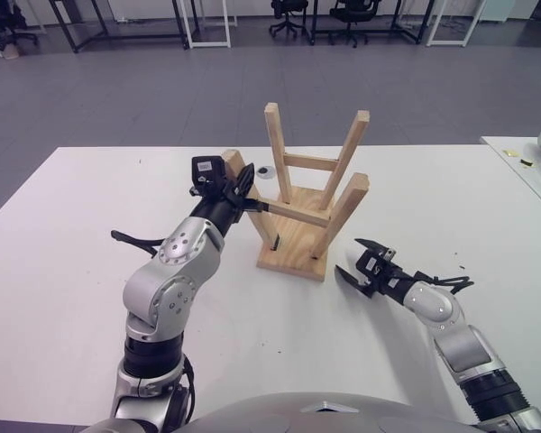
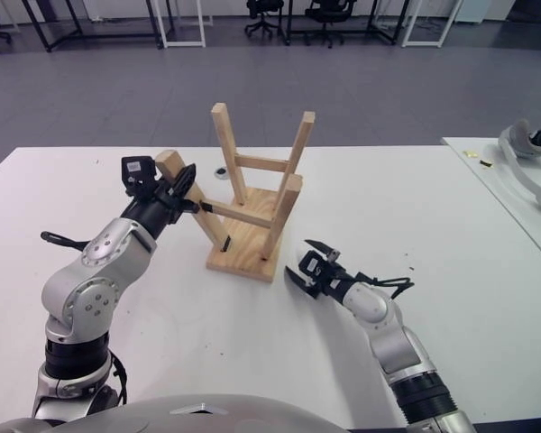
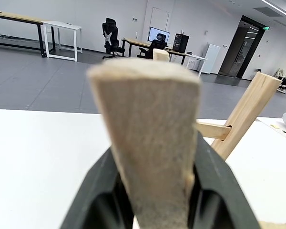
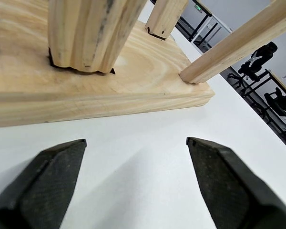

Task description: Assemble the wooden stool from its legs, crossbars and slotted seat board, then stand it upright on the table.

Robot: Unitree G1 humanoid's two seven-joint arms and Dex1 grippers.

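Now my left pincer (image 1: pixel 242 186) clamps a stool leg (image 3: pixel 148 143) by its free end. My right pincer (image 1: pixel 348 256) gapes wide, possibly resting on the table (image 1: pixel 72 225), seat board (image 1: pixel 288 258) just ahead.

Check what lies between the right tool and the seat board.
Only bare table separates the open right tool from the seat board, as the right wrist view shows.

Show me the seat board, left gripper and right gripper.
seat board (image 1: pixel 293 251): left eye view, bare upturned face
left gripper (image 1: pixel 242 187): left eye view, between fingertips clamping leg (image 1: pixel 264 231)
right gripper (image 1: pixel 351 257): left eye view, between open fingertips
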